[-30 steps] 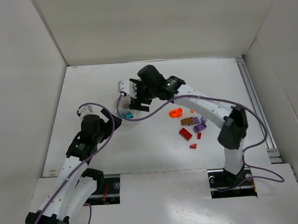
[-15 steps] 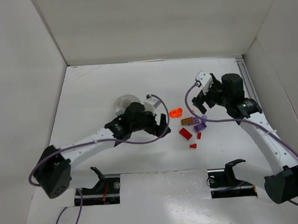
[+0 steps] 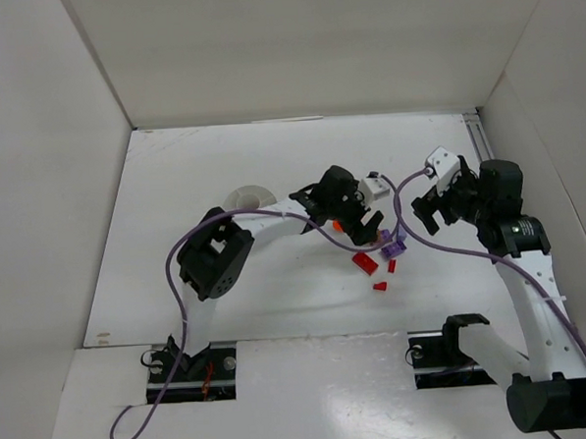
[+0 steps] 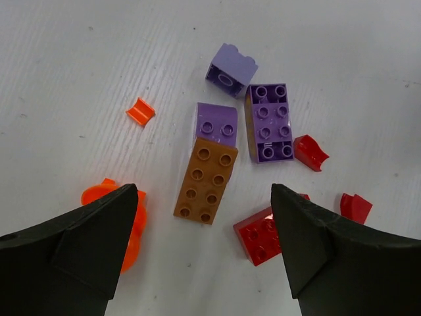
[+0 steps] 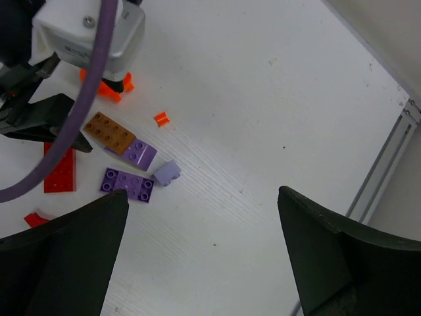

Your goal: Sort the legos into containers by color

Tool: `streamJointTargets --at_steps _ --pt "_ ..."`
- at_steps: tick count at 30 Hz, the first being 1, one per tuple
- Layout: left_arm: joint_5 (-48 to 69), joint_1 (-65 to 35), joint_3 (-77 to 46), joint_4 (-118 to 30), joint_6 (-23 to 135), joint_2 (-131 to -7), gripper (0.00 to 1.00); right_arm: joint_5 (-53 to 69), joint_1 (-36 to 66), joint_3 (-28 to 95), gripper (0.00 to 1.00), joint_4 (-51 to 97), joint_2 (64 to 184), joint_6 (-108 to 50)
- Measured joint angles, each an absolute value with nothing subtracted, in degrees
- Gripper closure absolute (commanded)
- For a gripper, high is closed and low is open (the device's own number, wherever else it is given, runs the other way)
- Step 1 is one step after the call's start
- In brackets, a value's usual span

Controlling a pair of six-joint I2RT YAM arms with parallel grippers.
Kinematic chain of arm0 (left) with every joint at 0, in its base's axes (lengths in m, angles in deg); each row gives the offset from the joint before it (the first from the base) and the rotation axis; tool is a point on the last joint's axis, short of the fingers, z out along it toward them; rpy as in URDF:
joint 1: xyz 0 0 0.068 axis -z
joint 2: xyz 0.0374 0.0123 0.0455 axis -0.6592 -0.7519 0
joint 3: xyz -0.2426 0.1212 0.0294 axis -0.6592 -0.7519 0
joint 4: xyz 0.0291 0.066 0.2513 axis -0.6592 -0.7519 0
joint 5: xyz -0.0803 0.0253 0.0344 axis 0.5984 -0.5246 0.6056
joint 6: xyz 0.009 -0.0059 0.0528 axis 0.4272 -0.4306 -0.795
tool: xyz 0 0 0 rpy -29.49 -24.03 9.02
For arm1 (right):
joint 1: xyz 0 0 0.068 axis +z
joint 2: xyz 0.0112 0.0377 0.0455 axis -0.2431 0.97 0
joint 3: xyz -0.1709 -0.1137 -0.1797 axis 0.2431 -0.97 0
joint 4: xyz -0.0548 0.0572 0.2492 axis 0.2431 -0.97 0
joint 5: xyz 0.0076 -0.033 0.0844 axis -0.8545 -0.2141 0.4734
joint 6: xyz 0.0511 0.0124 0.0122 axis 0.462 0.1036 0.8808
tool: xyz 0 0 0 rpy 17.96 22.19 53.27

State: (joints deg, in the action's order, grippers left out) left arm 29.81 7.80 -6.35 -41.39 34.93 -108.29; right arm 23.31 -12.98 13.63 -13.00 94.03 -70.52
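Bricks (image 4: pixel 269 122) lie clustered on the table (image 4: pixel 72 59); the left gripper (image 4: pixel 204 192) hangs spread wide over the brown brick (image 4: pixel 205 180), the right gripper (image 5: pixel 202 194) spread, empty, off aside.

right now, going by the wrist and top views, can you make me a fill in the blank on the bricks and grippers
1. The long brick centred between the left gripper's fingers is ___.
2. The long purple plate shows ___ studs.
3. The right gripper is ___ and empty.
4. In the top view the white dish lies ___ of the brick pile.
Missing words: brown; eight; open; left
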Motion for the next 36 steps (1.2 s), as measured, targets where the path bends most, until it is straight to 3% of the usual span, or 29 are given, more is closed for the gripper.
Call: streamJointTargets --at_steps 20,26,36 --pt "26.3 8.7 -2.5 -44.0 32.3 -116.7 0.29 21.7 -13.0 14.4 0.0 -15.6 95.2 -71.1" --pt "22.4 10.6 -2.5 -43.7 32.2 -116.7 0.51 21.4 -13.0 14.4 0.0 -15.8 95.1 -71.5" --pt "19.9 11.5 -4.9 -41.0 32.5 -115.6 0.71 20.0 -13.0 14.5 0.0 -16.7 94.6 -71.6"
